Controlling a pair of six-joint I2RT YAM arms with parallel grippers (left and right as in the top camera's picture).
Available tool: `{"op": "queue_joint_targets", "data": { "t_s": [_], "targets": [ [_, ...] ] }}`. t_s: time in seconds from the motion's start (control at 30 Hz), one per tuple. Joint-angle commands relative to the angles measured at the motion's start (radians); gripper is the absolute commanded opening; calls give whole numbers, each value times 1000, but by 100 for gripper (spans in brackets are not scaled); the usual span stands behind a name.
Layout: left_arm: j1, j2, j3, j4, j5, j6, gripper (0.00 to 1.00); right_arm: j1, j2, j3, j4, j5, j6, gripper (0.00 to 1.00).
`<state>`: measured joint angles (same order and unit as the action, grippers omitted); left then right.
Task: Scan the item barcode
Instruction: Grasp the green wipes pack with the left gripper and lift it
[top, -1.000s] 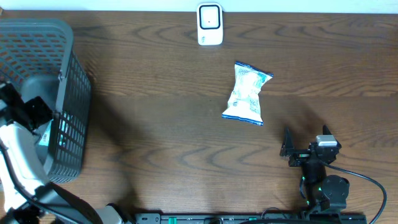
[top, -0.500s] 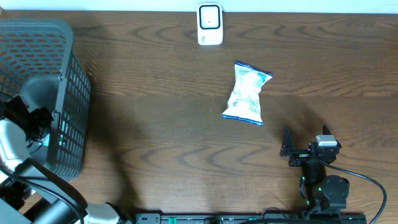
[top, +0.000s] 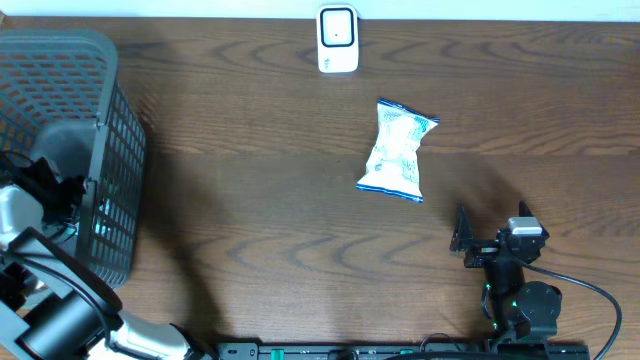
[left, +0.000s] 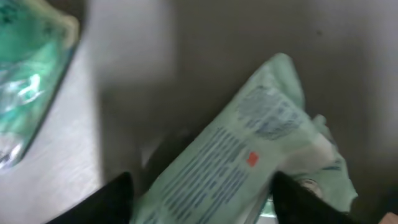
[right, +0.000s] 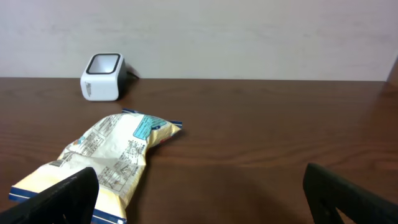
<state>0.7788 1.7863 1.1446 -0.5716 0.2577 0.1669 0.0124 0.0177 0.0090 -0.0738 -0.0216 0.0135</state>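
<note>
I am reaching into the basket (top: 110, 120) with my left claw (left: 202, 199). Its fingers are straddling the packet (left: 249, 143), which is lying diagonally between them; I cannot tell whether they are pinching it. My right claw (right: 202, 193) is resting spread wide, well apart.

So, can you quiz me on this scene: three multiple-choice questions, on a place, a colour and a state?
1. Where is the scanner? A in the right gripper; B at the table's far edge, beyond the packet; C on the packet.
2. The table packet's colours? A red, black; B orange; C white, blue.
3. The right gripper is? A open, empty; B shut on the packet; C shut on the scanner.
B: it stands past the packet by the back edge. C: pale wrapper, blue ends. A: jaws apart, nothing between.
</note>
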Motion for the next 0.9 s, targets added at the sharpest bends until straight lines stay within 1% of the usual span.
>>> {"op": "queue_joint_targets", "data": {
  "t_s": [0.0, 0.07, 0.17, 0.2, 0.27, 0.4, 0.47, 0.5, 0.57, 0.63, 0.87],
  "targets": [
    [1, 35, 2, 6, 25, 16, 57, -13, -3, -3, -2, 1, -7, 99],
    [1, 35, 2, 13, 28, 16, 47, -13, -3, -3, -2, 1, -7, 99],
    [1, 35, 2, 22, 28, -7, 15, -13, -3, -3, -2, 1, -7, 99],
    [1, 35, 2, 28, 28, -28, 8, -13, -3, -3, -2, 1, -7, 99],
    [1, 33, 3, 39, 28, -80, 7, -13, -3, -3, -2, 1, -7, 99],
    [4, 11, 24, 43, 31, -147, 7, -13, -3, -3, -2, 1, -7, 99],
    [8, -16, 50, 43, 31, -218, 7, -13, -3, -3, -2, 1, -7, 99],
    [12, -40, 71, 43, 31, -272, 7, -13, -3, -3, -2, 1, -7, 99],
    [19, -98, 109, 52, 31, -359, 7, -13, -3, -3, -2, 1, -7, 99],
    [22, -167, 134, 82, 31, -410, 8, -13, -3, -3, -2, 1, -7, 99],
    [22, -455, 145, 247, 31, -544, 7, -13, -3, -3, -2, 1, -7, 99]
  ]
}}
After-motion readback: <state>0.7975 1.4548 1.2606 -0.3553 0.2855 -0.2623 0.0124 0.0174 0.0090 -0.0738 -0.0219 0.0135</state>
